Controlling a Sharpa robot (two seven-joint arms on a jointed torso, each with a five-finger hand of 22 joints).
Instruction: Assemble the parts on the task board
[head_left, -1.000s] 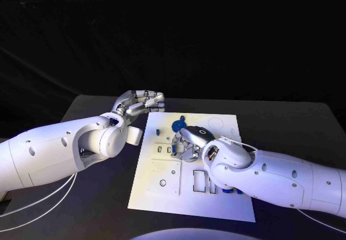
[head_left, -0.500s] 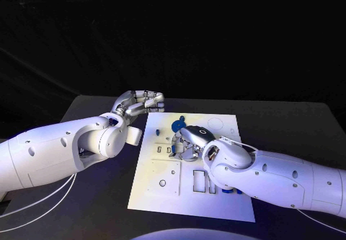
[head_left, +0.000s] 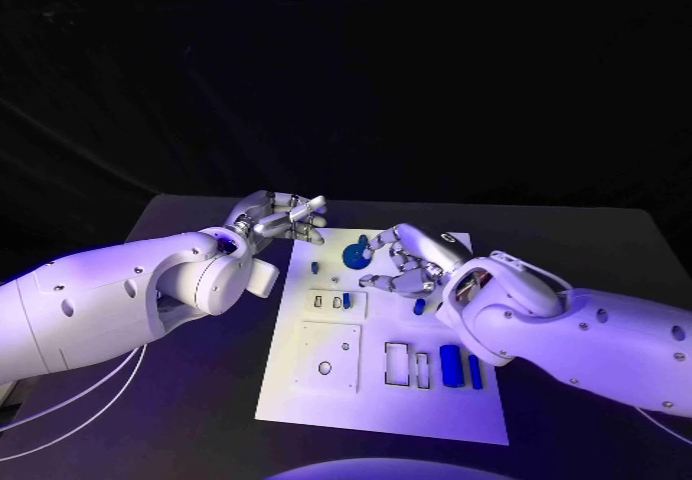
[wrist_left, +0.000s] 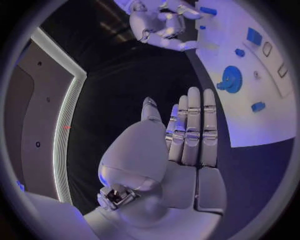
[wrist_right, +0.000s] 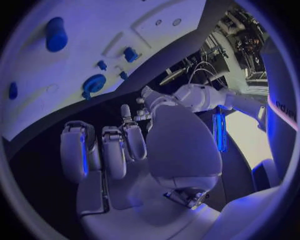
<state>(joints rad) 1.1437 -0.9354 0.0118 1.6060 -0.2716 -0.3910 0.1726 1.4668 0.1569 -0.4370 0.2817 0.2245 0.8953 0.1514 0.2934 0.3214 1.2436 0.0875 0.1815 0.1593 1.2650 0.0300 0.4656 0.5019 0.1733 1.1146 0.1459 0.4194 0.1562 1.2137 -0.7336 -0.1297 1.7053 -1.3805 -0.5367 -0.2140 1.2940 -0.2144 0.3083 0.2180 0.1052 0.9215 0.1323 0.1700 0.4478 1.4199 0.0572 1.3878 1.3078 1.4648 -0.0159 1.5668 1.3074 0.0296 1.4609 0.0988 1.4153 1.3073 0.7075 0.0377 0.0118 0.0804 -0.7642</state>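
Two hands: your left hand (head_left: 274, 218) and right hand (head_left: 408, 262) hold nothing, fingers apart.
Gear (head_left: 356, 255): probably light, stiff, slippery; take its rim.
Board (head_left: 339, 395): flat on desk.

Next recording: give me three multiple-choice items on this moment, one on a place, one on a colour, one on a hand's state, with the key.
1. Where does the left hand sit?
A. by the task board's far left corner
B. at its near edge
C. over its middle

2. What colour is the round gear on the task board?
A. red
B. blue
C. green

3. What does the right hand hold?
A. the gear
B. a blue bar
C. nothing

Key: A, the head view shows it off that corner; B, it is blue in all views; C, the right wrist view shows bare fingers and an empty palm.
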